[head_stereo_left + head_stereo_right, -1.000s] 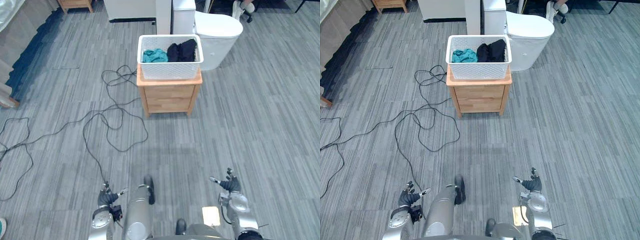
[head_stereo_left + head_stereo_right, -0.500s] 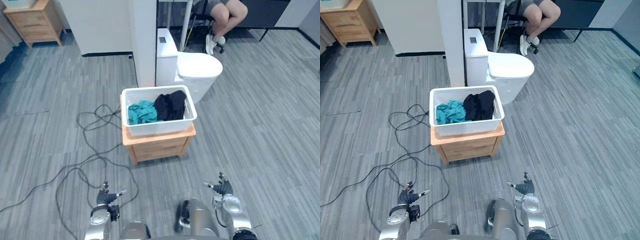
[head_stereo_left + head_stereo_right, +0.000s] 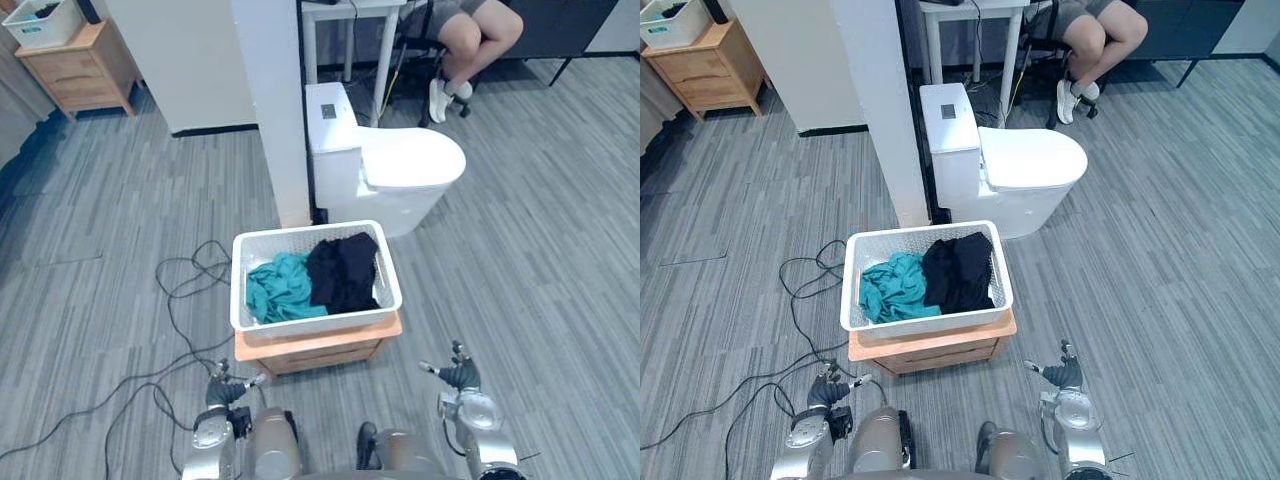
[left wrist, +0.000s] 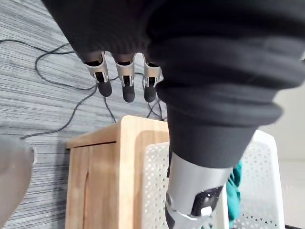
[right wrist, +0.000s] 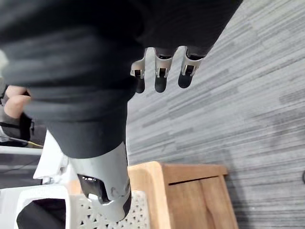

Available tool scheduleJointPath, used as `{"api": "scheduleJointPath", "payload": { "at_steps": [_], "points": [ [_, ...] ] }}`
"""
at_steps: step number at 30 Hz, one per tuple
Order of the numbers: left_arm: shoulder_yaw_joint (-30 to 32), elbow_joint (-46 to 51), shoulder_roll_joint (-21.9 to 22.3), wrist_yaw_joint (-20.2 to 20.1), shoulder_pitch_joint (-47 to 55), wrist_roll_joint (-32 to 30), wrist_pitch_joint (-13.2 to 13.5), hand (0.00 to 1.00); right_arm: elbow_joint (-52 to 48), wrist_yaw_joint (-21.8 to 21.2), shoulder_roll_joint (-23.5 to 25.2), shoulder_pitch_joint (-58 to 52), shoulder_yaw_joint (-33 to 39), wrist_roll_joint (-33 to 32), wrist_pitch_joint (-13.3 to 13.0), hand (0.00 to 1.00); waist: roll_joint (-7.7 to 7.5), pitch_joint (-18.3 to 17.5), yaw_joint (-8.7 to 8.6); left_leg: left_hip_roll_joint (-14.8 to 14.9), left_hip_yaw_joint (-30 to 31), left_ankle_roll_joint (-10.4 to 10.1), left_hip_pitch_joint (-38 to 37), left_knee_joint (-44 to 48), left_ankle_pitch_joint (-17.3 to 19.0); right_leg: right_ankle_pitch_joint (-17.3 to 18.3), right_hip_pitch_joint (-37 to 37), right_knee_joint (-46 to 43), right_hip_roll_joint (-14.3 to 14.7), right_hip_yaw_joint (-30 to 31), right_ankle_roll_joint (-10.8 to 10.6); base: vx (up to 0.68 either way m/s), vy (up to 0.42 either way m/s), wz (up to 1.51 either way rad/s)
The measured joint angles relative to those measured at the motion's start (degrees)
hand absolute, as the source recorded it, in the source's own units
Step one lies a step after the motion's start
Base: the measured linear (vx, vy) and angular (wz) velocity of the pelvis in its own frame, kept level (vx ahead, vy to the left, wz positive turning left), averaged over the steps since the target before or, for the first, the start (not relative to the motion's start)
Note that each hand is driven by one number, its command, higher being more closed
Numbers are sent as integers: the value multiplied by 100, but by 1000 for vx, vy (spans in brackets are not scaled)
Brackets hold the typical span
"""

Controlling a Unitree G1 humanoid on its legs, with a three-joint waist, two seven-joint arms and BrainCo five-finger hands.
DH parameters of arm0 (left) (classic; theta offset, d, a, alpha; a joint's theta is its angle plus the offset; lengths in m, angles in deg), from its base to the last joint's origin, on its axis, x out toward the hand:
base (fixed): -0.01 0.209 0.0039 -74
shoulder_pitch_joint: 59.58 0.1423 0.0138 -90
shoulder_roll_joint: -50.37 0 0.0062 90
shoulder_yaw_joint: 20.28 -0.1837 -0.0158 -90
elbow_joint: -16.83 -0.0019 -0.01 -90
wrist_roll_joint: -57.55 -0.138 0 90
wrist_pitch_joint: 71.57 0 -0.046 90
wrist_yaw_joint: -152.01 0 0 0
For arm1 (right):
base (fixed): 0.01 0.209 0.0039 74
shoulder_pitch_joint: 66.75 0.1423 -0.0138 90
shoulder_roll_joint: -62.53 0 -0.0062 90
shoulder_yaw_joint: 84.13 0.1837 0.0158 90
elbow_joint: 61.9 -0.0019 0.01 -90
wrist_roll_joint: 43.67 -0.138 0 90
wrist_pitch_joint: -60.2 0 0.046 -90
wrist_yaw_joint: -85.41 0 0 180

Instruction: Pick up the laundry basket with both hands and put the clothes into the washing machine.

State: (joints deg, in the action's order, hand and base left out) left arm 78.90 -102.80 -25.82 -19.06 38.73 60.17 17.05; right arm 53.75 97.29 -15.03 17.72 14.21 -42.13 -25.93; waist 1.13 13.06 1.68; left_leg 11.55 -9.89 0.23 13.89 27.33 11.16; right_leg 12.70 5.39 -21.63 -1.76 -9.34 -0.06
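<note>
I take this to be the approach step, with nothing lifted yet. The laundry basket (image 3: 315,327) sits on a small wooden cabinet (image 3: 330,352) just ahead of me, a teal garment (image 3: 283,288) in its left half and a black garment (image 3: 342,270) in its right. My left hand (image 3: 220,393) hangs low by the cabinet's near left corner and my right hand (image 3: 460,377) hangs off to the cabinet's right. Both have fingers spread and relaxed, holding nothing, and both are clear of the basket. Next, as I judge it, I raise both arms, bring one hand to each end of the basket under the rim, and close them evenly so it comes up level. A toilet (image 3: 410,170) stands just beyond the basket and a white pillar (image 3: 270,110) at its far left — so I'd lift straight up and draw it toward me before turning.
</note>
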Motion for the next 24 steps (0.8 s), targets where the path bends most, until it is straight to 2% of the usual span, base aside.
{"api": "scheduleJointPath", "payload": {
  "at_steps": [1,3,7,12,15,17,18,20,23,24],
  "points": [
    [2,0,-37,9,-10,3,-7,0,-78,33,82,-44,11,3,6,0,-162,-33,14,-186,-27,17,-97,-120,-11,65,-4,-38,-163,53,-88,244,176,3],
    [31,305,-11,46,173,2,-8,0,-634,40,90,-273,6,7,6,0,-293,-105,50,-434,-110,27,-234,-262,-6,123,-98,53,-353,138,-190,237,136,3],
    [56,790,-47,185,307,11,-2,0,-1274,71,79,-268,27,11,-28,0,-330,-148,54,-606,-137,46,-283,-541,7,50,-152,405,-454,192,-320,148,85,-4],
    [128,960,-39,372,305,0,3,0,-1291,77,58,-95,25,17,-81,0,-368,-287,68,-781,-110,136,-482,-976,-59,-6,-236,742,-478,282,-371,124,15,-9],
    [146,857,-83,421,36,-101,0,0,-773,167,-132,229,-14,12,-102,0,-353,-304,57,-831,-73,126,-521,-1298,-291,-168,-236,943,-469,313,-363,105,-20,4],
    [8,597,-209,528,-311,-120,-7,0,-135,189,-279,712,-131,11,-88,0,-342,-300,54,-837,62,37,-565,-1616,-539,-317,-173,982,-428,321,-294,59,-43,10],
    [-3,579,-219,530,-334,-120,-8,0,-105,190,-284,738,-144,10,-87,0,-342,-299,55,-836,68,28,-566,-1630,-550,-325,-169,980,-426,321,-293,39,-57,10],
    [-236,200,-388,615,-793,-232,-20,0,438,192,-434,1346,-446,6,-73,0,-269,-250,73,-731,173,30,-524,-1746,-677,-512,-50,946,-334,339,-217,9,-47,-1],
    [-424,-444,-618,743,-1576,-239,-91,0,1138,211,-504,2364,-733,-118,-73,0,-220,-94,72,-647,195,-63,-293,-1737,-811,-578,229,881,-297,377,-172,-40,-59,-10],
    [-450,-668,-699,791,-1954,-241,-97,0,1411,238,-543,2805,-762,-149,-57,0,-196,71,81,-647,195,-61,-245,-1737,-860,-587,290,879,-296,430,-158,-71,-37,-10]
  ]
}}
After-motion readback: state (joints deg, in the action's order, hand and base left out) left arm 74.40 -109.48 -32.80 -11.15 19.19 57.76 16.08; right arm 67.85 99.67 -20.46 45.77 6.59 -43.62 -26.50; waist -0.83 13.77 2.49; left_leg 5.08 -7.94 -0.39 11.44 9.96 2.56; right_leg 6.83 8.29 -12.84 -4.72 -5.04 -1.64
